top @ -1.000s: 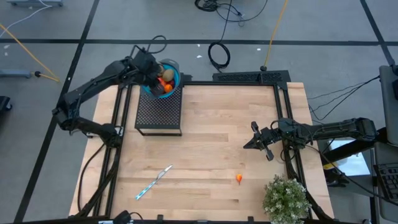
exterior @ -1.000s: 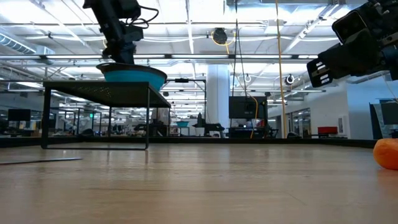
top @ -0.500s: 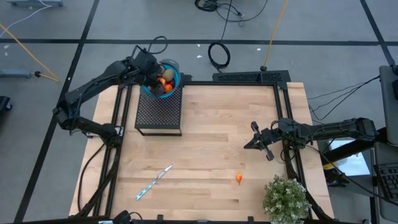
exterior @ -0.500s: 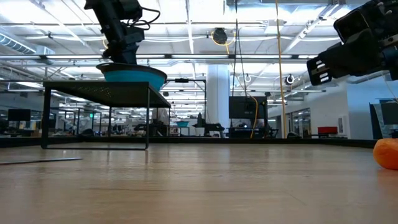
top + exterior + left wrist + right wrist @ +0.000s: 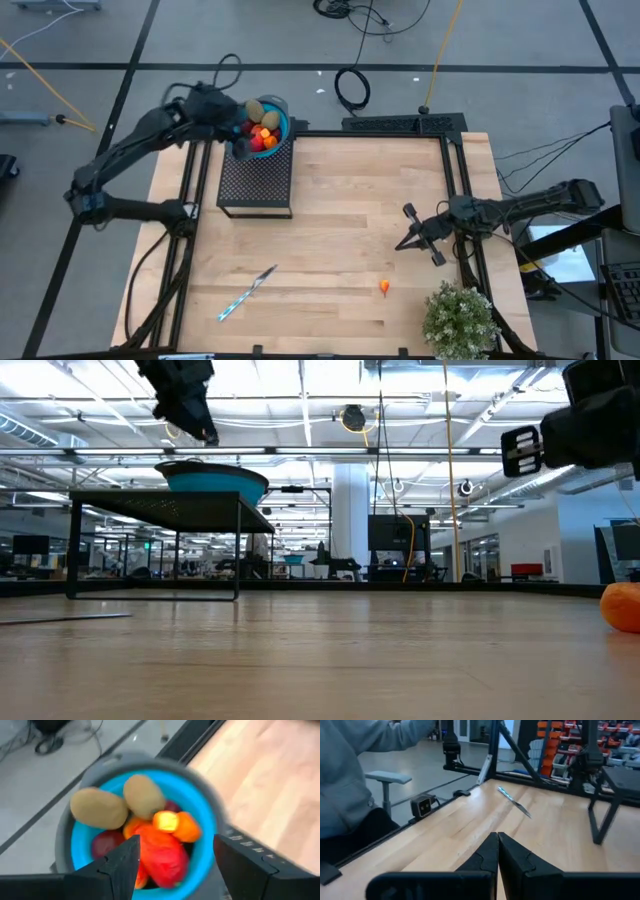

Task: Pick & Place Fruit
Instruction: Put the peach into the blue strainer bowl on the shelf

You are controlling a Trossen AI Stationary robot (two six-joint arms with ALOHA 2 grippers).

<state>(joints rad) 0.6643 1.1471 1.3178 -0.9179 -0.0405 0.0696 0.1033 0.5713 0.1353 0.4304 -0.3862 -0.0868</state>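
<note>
The left hand (image 5: 232,128) has lifted away from the blue bowl (image 5: 282,124) and now hovers just off its rim on the side away from the tabletop (image 5: 340,230); a second ago it was down among the fruit. Its fingers (image 5: 120,865) stand wide apart with nothing between them. Uncovered now, the bowl on the black mesh stand (image 5: 256,180) shows two olive-brown ovals (image 5: 100,808), a large red-orange piece (image 5: 160,855), orange bits (image 5: 167,821) and a dark red round one (image 5: 106,842). One small orange fruit (image 5: 385,288) lies alone on the tabletop as before, near the green plant (image 5: 460,318). The right hand (image 5: 418,232) is moving well above the tabletop's right side, its fingers pressed together and empty; it has turned slightly. The thin silver-blue stick (image 5: 248,292) has not moved
</note>
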